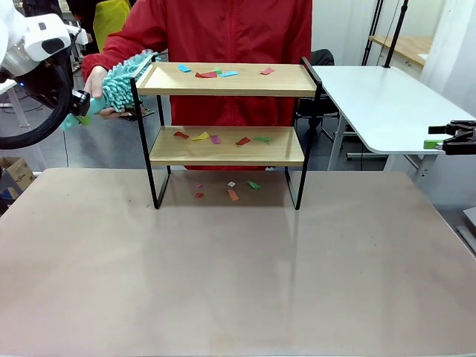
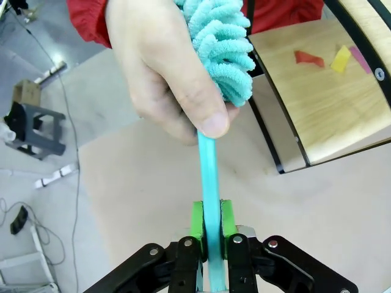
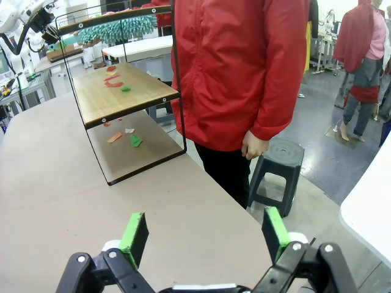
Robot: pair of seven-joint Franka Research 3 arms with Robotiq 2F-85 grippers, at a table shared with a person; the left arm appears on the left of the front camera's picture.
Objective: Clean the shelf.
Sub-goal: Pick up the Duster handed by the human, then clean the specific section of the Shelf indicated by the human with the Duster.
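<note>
**Shelf** (image 1: 227, 126): two tiers of light wooden boards in a thin black frame. It stands upright toward the far side of the tabletop (image 1: 238, 275), directly in front of a person in a red jacket (image 1: 223, 30).

**Paper scraps** (image 1: 208, 74): small coloured bits lie scattered on the top board and on the lower board. A few more lie on the tabletop beneath the shelf.

**Duster** (image 1: 123, 78): teal, with a fluffy head and a thin teal handle (image 2: 209, 171). The head is held in the air just off the left end of the shelf.

**Person's hand** (image 2: 165, 67): wrapped around the base of the duster head, with the thumb on the handle.

**Left fingers** (image 2: 197, 221): clamped on the lower end of the handle, with a green pad pressed to either side. They sit off the shelf's left end, above the tabletop.

**Right fingers** (image 3: 135, 237): spread wide with nothing between them. They are held off the right edge of the tabletop, well apart from the shelf and near a second white table (image 1: 379, 97).
</note>
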